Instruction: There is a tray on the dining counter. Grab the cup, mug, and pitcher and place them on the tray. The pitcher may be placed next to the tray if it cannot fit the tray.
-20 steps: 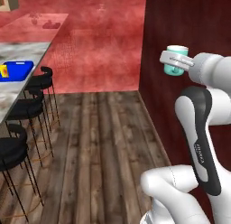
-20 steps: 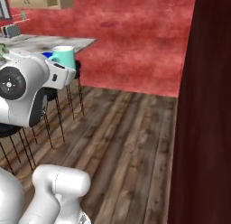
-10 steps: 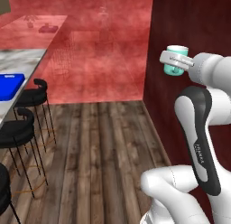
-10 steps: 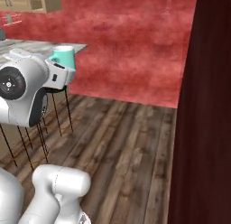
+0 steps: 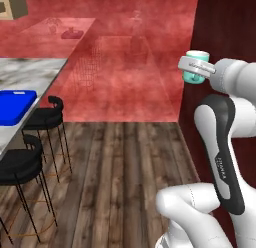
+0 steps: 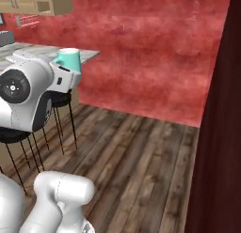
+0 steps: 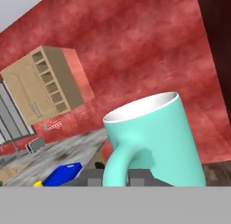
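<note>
You're in a home kitchen w/ a dining bar, rendered. Marble tabletop (image 5: 30, 72) runs along the left, w/ black bar stools (image 5: 47, 117) tucked under its edge. Tan wall cabinet (image 7: 43, 85) w/ open cubbies hangs on the red textured wall (image 6: 155, 53); the same tan cabinet (image 6: 40, 2) shows top left in the right base view. Dark wood plank floor (image 5: 120, 172) throughout. Blue tray (image 5: 15, 106) sits on the tabletop.
</note>
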You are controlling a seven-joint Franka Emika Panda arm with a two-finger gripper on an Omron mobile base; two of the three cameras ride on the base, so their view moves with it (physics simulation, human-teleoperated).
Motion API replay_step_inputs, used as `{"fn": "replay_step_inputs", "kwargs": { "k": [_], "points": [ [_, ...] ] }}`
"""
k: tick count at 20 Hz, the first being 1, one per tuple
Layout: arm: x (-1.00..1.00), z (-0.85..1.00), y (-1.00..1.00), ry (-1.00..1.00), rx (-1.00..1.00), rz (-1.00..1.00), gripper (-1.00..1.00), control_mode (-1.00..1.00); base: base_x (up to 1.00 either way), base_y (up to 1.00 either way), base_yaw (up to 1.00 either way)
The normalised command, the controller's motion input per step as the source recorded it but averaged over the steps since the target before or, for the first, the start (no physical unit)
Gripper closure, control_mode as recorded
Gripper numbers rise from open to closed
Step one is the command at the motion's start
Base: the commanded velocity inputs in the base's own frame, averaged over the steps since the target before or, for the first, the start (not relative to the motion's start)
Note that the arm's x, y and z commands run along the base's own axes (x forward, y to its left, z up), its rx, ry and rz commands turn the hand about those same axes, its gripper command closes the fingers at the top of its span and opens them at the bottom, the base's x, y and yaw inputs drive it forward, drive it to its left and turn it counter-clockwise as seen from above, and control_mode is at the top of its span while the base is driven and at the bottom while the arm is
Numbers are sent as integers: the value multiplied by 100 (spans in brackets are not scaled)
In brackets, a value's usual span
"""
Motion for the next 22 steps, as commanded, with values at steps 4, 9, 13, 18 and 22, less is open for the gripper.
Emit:
{"fn": "replay_step_inputs", "kwargs": {
  "k": [4, 9, 13, 18, 22],
  "points": [
    [0, 0, 0, 0, 0, 0, 100, 100, 44, 0, 43],
    [0, 0, 0, 0, 0, 0, 100, 100, 61, -15, 47],
    [0, 0, 0, 0, 0, 0, 100, 100, 71, -35, 51],
    [0, 0, 0, 0, 0, 0, 100, 100, 61, -44, 51],
    [0, 0, 0, 0, 0, 0, 100, 100, 62, -47, 50]
  ]
}}
